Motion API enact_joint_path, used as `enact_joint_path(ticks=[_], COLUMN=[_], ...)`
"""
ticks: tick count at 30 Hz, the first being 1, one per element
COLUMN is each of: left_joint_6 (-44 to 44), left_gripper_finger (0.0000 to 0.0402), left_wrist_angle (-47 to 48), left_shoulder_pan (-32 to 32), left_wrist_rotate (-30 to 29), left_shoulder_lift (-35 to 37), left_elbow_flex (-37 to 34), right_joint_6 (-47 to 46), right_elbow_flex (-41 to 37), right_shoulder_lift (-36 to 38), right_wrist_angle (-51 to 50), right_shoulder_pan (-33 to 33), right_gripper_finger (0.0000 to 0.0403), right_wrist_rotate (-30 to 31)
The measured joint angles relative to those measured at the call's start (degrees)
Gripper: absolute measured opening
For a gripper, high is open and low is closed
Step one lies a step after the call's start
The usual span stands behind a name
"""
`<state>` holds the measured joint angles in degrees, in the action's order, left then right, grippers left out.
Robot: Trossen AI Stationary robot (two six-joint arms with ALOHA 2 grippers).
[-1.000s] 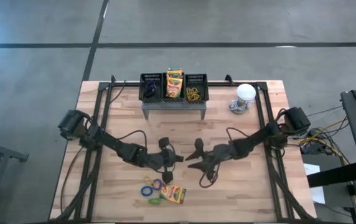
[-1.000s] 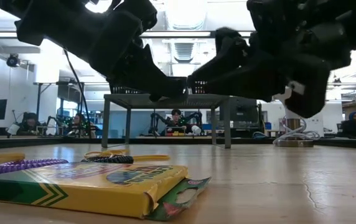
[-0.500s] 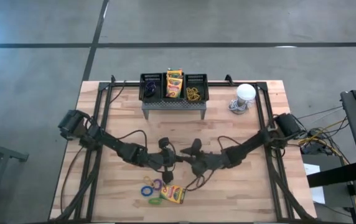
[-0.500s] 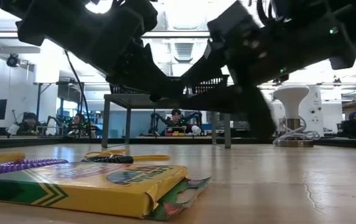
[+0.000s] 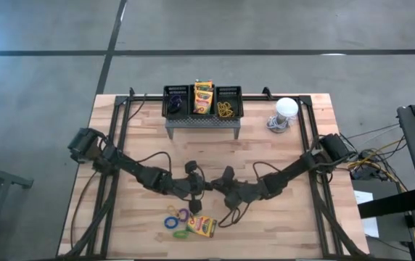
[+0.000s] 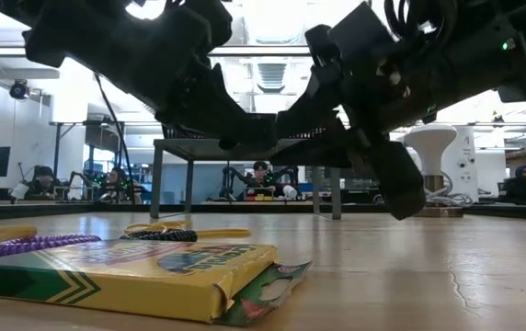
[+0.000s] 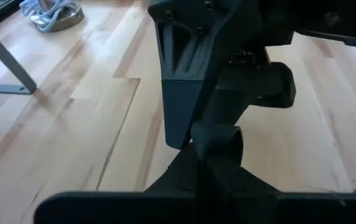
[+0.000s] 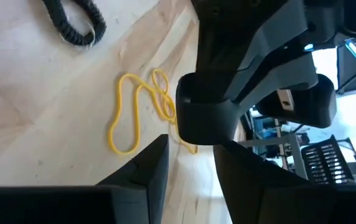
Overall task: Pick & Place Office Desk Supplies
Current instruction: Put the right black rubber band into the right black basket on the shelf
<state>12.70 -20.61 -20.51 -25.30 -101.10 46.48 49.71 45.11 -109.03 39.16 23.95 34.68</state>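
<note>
Low view: "Crayola" lettering on the yellow-and-green crayon box (image 6: 143, 273), partly readable.

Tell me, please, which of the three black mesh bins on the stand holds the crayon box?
The middle mesh bin holds the crayon box, standing upright. The left bin holds a dark loop and the right bin yellow loops.

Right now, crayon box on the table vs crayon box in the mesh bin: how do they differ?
The crayon box on the table lies flat near the front edge, beside the elastic loops; the crayon box in the mesh bin stands on end in the middle bin, up on the grey stand. The table one's end flap hangs open in the low view; I cannot tell for the binned one. Both are yellow and green.
</note>
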Motion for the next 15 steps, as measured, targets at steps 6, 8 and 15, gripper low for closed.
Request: enact_joint_path(ticks=[6, 8, 15], left_joint_6=[0.89, 0.89, 0.98], left_gripper_finger=[0.0011, 0.0011, 0.0011], left_wrist_angle=[0.02, -0.01, 0.24], left_shoulder_pan=[0.29, 0.33, 0.39], left_wrist_rotate=[-0.65, -0.66, -0.61], left_shoulder_lift=[0.00, 0.00, 0.00], left_elbow_flex=[0.00, 0.00, 0.00], right_joint_6=[-0.62, -0.20, 0.44], right_elbow_flex=[0.62, 0.60, 0.58], right_shoulder_lift=[0.43, 0.63, 0.92], right_wrist_angle=[0.11, 0.24, 0.08], right_shoulder_pan=[0.11, 0.39, 1.73], right_gripper_finger=[0.0123, 0.0124, 0.0167], right_wrist_rotate=[3.19, 5.15, 6.69])
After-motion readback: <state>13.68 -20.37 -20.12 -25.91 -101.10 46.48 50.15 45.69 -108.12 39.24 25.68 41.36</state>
